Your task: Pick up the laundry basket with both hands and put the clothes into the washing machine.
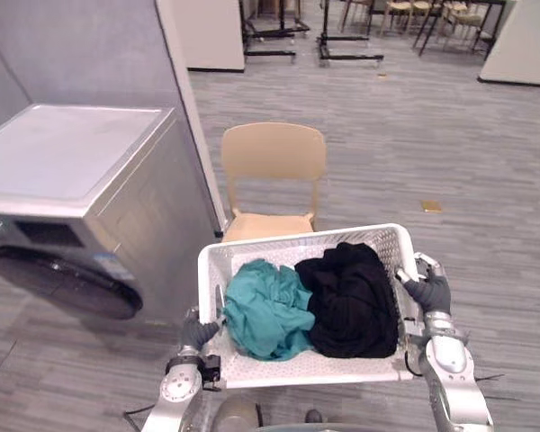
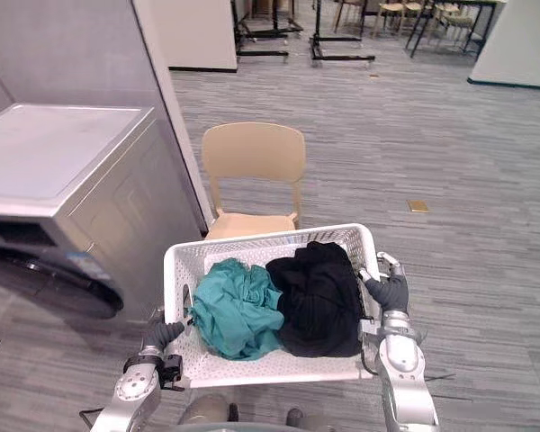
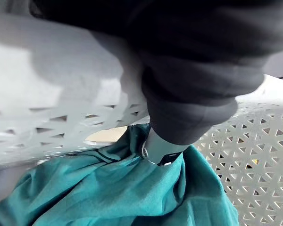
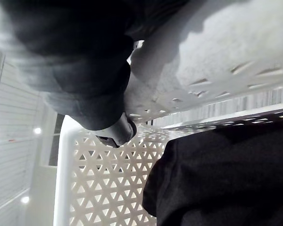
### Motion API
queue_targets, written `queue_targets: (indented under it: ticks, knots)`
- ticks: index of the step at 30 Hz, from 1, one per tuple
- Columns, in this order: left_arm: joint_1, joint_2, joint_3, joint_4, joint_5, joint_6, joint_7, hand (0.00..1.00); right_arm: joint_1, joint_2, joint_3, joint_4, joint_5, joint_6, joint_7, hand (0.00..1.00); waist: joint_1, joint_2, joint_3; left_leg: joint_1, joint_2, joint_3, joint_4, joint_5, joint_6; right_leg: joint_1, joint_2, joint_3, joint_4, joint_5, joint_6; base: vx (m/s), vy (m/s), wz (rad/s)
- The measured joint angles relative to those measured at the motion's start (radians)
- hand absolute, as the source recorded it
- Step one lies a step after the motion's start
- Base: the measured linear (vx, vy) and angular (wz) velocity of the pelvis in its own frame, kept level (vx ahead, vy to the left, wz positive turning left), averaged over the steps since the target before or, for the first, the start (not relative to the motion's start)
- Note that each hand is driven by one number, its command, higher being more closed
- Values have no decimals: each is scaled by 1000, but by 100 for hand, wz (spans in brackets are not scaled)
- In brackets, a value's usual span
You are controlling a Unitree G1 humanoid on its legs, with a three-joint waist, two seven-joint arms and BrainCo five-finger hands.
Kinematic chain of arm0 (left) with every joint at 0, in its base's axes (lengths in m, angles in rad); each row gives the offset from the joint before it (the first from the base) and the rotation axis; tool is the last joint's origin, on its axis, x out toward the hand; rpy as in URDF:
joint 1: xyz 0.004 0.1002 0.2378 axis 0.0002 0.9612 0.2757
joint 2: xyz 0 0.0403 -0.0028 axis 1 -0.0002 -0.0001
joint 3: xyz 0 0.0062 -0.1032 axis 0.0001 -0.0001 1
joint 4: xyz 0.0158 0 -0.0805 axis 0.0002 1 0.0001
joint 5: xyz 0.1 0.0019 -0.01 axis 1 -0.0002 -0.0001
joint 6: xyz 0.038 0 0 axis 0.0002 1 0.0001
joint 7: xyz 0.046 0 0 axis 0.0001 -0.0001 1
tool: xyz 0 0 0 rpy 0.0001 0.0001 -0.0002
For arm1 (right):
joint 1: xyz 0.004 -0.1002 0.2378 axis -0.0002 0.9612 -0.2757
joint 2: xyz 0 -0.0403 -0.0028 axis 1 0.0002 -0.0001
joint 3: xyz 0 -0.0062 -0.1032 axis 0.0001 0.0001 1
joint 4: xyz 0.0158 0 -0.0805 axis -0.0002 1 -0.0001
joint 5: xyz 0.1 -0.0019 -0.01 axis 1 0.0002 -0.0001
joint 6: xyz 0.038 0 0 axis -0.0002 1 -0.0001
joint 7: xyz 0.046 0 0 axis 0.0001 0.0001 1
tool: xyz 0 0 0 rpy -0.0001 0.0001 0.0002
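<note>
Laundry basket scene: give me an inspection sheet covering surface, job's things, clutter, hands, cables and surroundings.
Surface: grey plank floor.
Job's things: white laundry basket holding teal clothing on its left and black clothing on its right; washing machine at left, door looks shut.
Clutter: small tan thing on the floor.
Hands: left hand and right hand grip the basket's side walls, fingers over the rim.
Cables: black ones by the forearms.
Surroundings: beige chair behind the basket; grey partition; black frames far back.

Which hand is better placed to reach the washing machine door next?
Probably left: the left hand grips the laundry basket rim on the side nearest the washing machine door; the right hand holds the far rim.
</note>
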Motion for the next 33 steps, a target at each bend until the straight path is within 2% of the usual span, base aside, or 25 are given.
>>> queue_targets:
  ticks: [1,2,3,4,5,7,8,12,15,17,19,20,22,24,25,30,31,33]
  knots:
    - [0,-3,0,8,1,0,0,100,0,-2,-1,21,0,-1,0,100,-7,4,2,-5,-14,-22,-138,18,-28,18,-19,4,-2,-12,20,280,197,-21]
    - [1,-12,-1,29,2,0,-2,100,6,-4,-1,28,-1,-1,0,100,-23,22,8,12,-13,-55,-308,135,-57,45,-19,10,0,-41,64,274,214,-18]
    - [3,-23,-2,33,2,1,-2,100,10,-13,-2,27,-1,-1,0,100,-27,55,1,18,0,-73,-370,241,-63,54,-6,17,0,-55,76,270,255,-13]
    - [-3,-30,-2,47,8,1,-2,100,12,-14,-8,54,-1,-2,0,100,-27,70,2,35,1,-74,-389,217,-41,63,-4,35,12,-83,96,230,272,-14]
    - [-7,-21,-2,54,20,1,-2,100,25,20,-22,71,-1,2,0,100,-23,38,-1,73,-39,-61,-444,215,-35,60,-45,54,23,-97,115,214,261,-11]
    - [-3,-3,-3,60,26,2,-3,100,37,41,-21,71,-3,1,0,100,-23,9,-2,103,-85,-43,-508,230,-10,61,-94,67,16,-114,135,184,213,0]
    - [1,2,-5,60,32,2,-3,100,40,42,-18,72,-6,1,1,100,-21,6,-3,115,-108,-34,-538,236,0,61,-115,80,7,-115,137,136,152,-1]
    - [-4,15,-5,60,56,2,-3,100,37,42,-17,119,-16,-2,0,100,-22,4,-2,114,-134,-15,-568,245,14,55,-143,86,-9,-112,142,88,99,-2]
    - [-25,33,-6,66,58,2,2,100,15,40,-4,184,-24,-3,-20,100,-22,-3,5,67,-132,-16,-564,252,23,0,-140,81,-4,-109,147,9,11,0]
    - [-106,42,-6,113,57,1,14,100,-60,36,4,241,-22,-5,-42,100,-24,6,28,-9,-125,-15,-552,263,27,-75,-125,80,23,-101,149,-77,1,8]
    - [-226,43,-1,153,56,1,51,100,-171,31,4,280,-21,-6,-84,100,-24,10,90,-104,-110,-16,-542,289,30,-181,-108,79,61,-91,155,-174,8,6]
    - [-306,45,12,174,52,1,74,100,-254,28,4,292,-19,-6,-112,100,-20,11,126,-185,-96,-15,-530,302,31,-276,-98,81,101,-85,155,-183,-3,1]
    - [-382,46,20,187,44,1,101,100,-326,26,3,292,-11,-7,-147,100,-19,10,160,-258,-86,-10,-514,312,32,-364,-94,85,144,-85,156,-162,7,-7]
    - [-481,48,45,193,32,1,130,100,-423,20,2,292,0,-6,-179,100,-6,7,206,-331,-80,5,-486,315,33,-457,-92,96,204,-89,162,-119,25,-20]
    - [-554,52,52,215,22,0,156,100,-473,13,1,292,11,-6,-204,100,12,6,227,-356,-79,15,-475,315,34,-497,-95,110,231,-93,168,-63,22,-18]
    - [-843,103,84,321,10,-11,184,100,-674,8,-29,303,67,-9,-255,100,23,6,244,-461,-65,36,-477,326,19,-616,-101,96,267,-92,173,-72,0,4]
    - [-911,109,92,349,10,-18,193,0,-731,8,-43,318,78,-16,-263,100,22,7,245,-489,-56,44,-478,342,25,-643,-99,86,272,-91,174,-26,-32,16]
    - [-1000,118,112,389,9,-29,201,0,-812,3,-50,334,88,-29,-288,100,17,5,255,-520,-52,38,-477,357,39,-667,-95,76,271,-89,172,4,-21,12]
